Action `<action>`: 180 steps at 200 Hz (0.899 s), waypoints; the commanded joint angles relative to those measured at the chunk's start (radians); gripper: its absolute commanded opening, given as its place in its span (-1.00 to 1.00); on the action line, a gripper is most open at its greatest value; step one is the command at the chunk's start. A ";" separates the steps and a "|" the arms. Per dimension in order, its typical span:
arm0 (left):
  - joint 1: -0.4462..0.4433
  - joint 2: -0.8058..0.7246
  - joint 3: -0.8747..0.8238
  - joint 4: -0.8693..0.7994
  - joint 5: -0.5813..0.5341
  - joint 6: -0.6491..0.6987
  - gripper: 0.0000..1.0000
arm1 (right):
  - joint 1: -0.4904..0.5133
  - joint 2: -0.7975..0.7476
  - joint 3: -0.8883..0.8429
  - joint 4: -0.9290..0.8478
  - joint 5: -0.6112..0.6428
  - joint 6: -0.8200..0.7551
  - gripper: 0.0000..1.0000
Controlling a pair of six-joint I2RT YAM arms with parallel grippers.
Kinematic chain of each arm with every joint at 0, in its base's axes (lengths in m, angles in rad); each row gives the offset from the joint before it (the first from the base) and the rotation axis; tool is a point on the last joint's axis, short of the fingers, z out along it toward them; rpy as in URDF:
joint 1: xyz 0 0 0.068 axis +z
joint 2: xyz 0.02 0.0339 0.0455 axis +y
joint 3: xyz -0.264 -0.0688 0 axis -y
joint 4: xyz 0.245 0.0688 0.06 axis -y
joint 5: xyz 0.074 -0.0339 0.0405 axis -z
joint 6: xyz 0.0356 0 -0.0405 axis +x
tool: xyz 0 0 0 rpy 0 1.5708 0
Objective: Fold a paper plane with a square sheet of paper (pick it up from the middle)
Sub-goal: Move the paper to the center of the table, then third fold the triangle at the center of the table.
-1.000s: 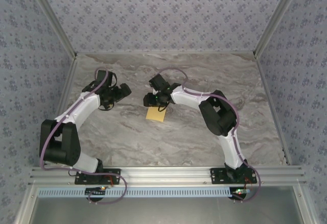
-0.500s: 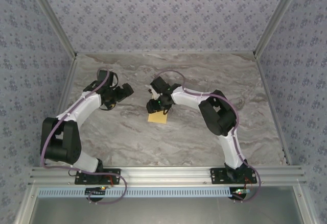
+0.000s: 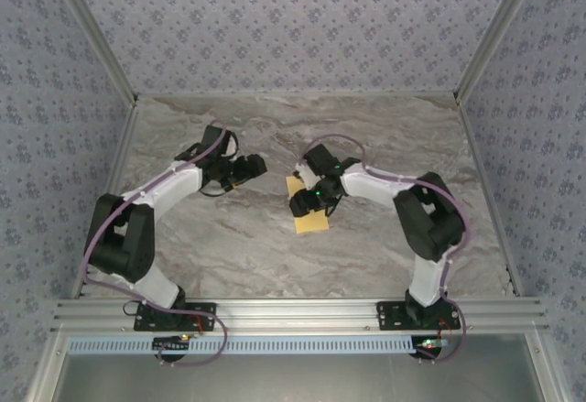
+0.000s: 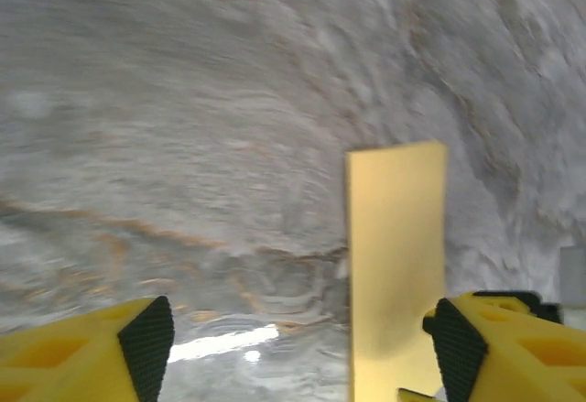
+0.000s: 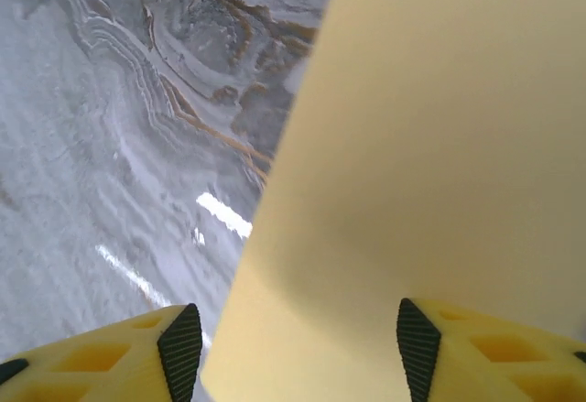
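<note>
Lying flat: sheet of paper (image 3: 315, 223), a narrow yellow rectangle near the middle of the grey marble bench (image 3: 229, 246).
Right fingers (image 5: 179, 345): spread wide over the sheet's edge, gripping nothing.
Left fingers (image 4: 146, 333): spread apart, empty, near the sheet.

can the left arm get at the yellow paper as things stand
Probably yes. The left pincer is open and faces the yellow paper with bare marble between them. The right pincer sits over the paper's middle, so the edge facing the left arm looks freer than the centre.
</note>
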 commanded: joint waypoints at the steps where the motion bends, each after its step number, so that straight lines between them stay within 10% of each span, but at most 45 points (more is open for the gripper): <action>1: -0.059 0.054 0.050 0.098 0.121 -0.001 0.40 | -0.074 -0.152 -0.100 0.116 -0.001 0.235 0.34; 55: -0.160 0.225 0.146 0.114 0.165 -0.018 -0.23 | -0.208 -0.319 -0.322 0.179 -0.018 0.467 0.59; 180: -0.186 0.416 0.205 0.009 0.092 0.008 -0.54 | -0.222 -0.335 -0.456 0.299 -0.104 0.619 0.65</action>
